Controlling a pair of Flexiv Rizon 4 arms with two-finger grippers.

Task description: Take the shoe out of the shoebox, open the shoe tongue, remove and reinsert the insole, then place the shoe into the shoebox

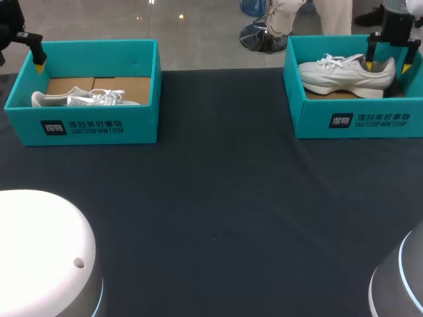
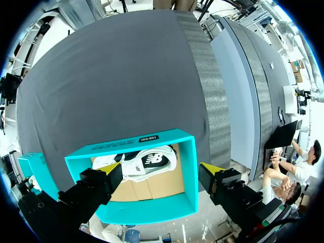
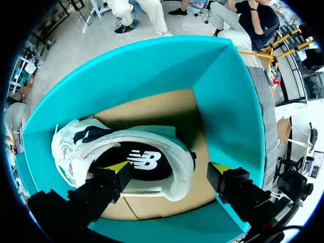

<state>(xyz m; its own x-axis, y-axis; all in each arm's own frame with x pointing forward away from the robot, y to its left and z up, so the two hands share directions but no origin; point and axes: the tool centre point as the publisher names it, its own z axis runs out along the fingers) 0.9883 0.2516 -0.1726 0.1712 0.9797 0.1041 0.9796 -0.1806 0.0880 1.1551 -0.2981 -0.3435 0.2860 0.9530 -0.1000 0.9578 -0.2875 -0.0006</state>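
Two teal shoeboxes stand at the table's back. The left shoebox (image 1: 86,125) (image 2: 188,172) holds a white shoe (image 1: 82,99) (image 2: 147,161) lying on its side. My left gripper (image 1: 38,59) (image 2: 162,178) hangs open above that box's back left corner, touching nothing. In the right shoebox (image 1: 357,119) (image 3: 223,101) sits a second white shoe (image 1: 344,74) (image 3: 174,152), upright with its heel to the right. My right gripper (image 1: 388,65) (image 3: 169,174) is open and low over the heel, one finger above the shoe's opening and the other outside the heel.
Dark cloth (image 1: 218,198) covers the table between and in front of the boxes. White rounded parts of the robot rise at the front left (image 1: 39,251) and front right (image 1: 403,284). Cardboard lines both box floors.
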